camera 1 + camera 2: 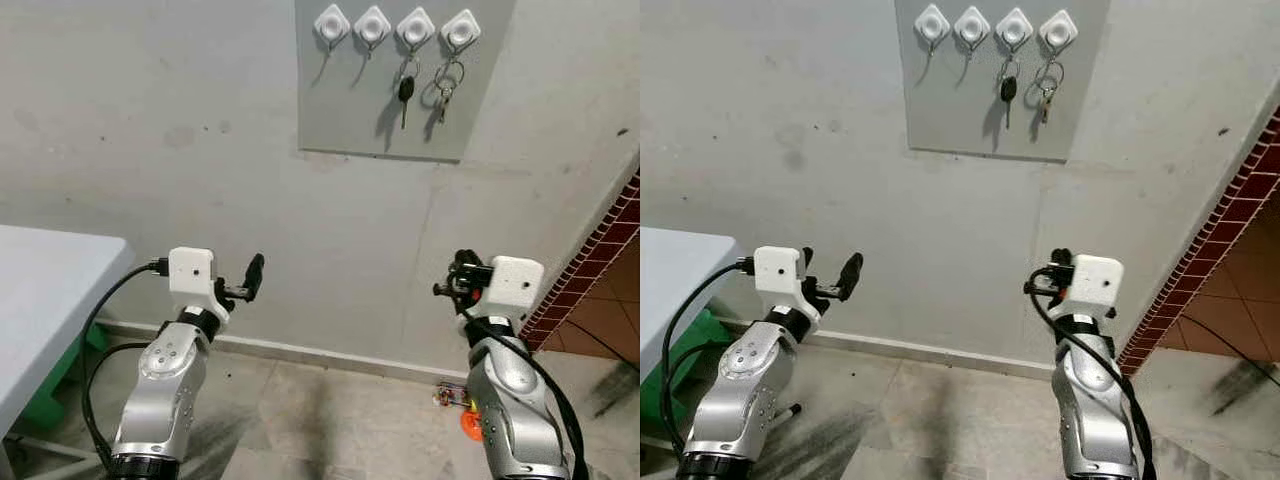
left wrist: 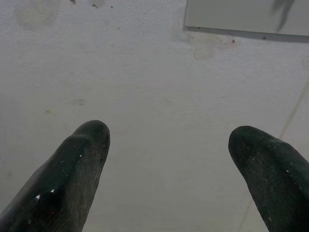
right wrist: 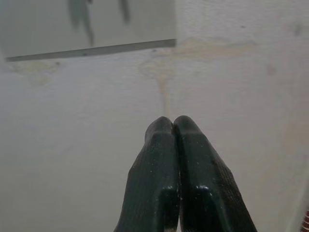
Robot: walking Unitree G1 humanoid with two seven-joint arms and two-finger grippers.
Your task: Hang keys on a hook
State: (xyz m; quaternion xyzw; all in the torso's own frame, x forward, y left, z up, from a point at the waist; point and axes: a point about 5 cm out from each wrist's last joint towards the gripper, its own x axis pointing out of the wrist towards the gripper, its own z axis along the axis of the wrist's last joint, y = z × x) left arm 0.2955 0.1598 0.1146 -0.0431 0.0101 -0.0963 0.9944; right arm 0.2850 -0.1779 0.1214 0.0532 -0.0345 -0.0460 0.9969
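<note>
High on the wall, a grey panel [image 1: 400,110] carries four white hooks: a black-headed key [image 1: 405,93] hangs from the third hook [image 1: 415,27] and a ringed bunch of keys [image 1: 446,88] from the fourth, their details too small to make out. Well below, the left end effector [image 2: 166,159] has its fingers apart, the right end effector [image 3: 173,126] has them pressed together, empty. Only a cut-off corner of the counter [image 1: 50,280] shows.
</note>
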